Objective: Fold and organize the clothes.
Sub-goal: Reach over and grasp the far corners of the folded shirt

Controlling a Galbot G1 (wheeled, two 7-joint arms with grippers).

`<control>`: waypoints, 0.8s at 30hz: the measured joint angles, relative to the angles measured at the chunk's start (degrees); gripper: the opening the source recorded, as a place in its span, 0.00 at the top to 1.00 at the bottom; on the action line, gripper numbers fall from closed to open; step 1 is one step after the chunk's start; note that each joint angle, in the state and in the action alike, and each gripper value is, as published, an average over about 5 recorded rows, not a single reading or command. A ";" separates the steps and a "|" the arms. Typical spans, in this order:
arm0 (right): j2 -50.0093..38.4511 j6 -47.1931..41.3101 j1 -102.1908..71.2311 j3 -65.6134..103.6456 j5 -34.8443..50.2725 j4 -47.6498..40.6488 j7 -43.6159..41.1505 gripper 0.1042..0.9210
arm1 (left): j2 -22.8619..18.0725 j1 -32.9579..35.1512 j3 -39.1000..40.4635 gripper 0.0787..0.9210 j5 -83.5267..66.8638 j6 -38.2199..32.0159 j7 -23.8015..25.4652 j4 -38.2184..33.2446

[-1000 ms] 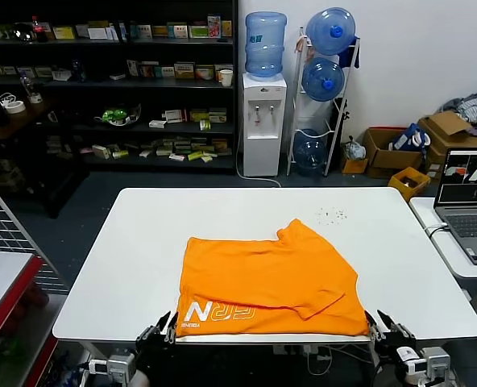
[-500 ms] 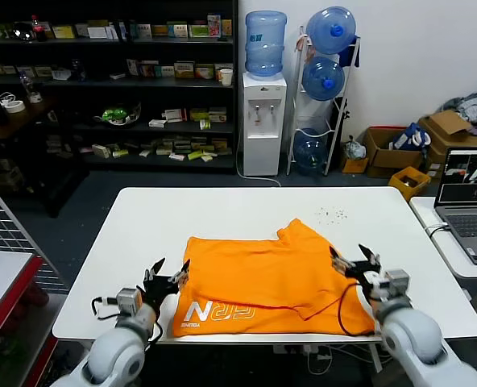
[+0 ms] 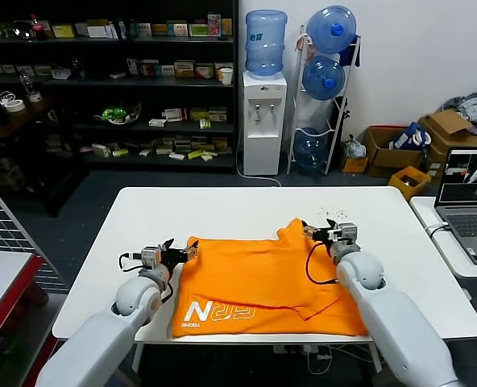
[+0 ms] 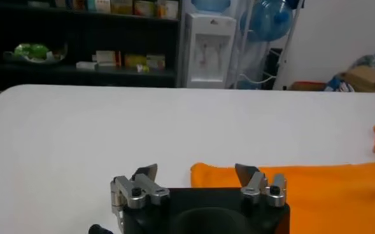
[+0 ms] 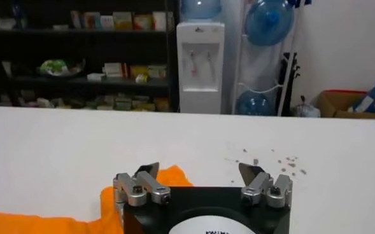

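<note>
Orange T-shirt [image 3: 267,278], folded flat, white lettering [image 3: 218,311]

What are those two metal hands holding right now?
Nothing. The left hand is open at the orange T-shirt's far left corner, and the right hand is open at its far right corner.

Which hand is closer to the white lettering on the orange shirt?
Left. The left hand sits at the T-shirt's far left corner, just beyond the white lettering. The right hand is at the far right sleeve.
</note>
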 measured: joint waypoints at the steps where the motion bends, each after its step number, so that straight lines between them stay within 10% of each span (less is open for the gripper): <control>1: 0.36 -0.05 0.51 -0.32 -0.13 -0.97 -0.20 0.12 | -0.20 -0.57 0.33 0.12 -0.07 0.13 0.15 0.76; 12: 2.52 -0.97 3.91 -2.51 -0.82 -7.16 -1.52 0.26 | -2.05 -4.72 2.82 0.13 -0.12 0.73 0.55 6.37; 24: 2.81 -0.82 4.57 -3.46 -1.00 -8.59 -2.51 0.68 | -2.84 -6.21 4.60 0.51 0.44 0.40 0.39 8.25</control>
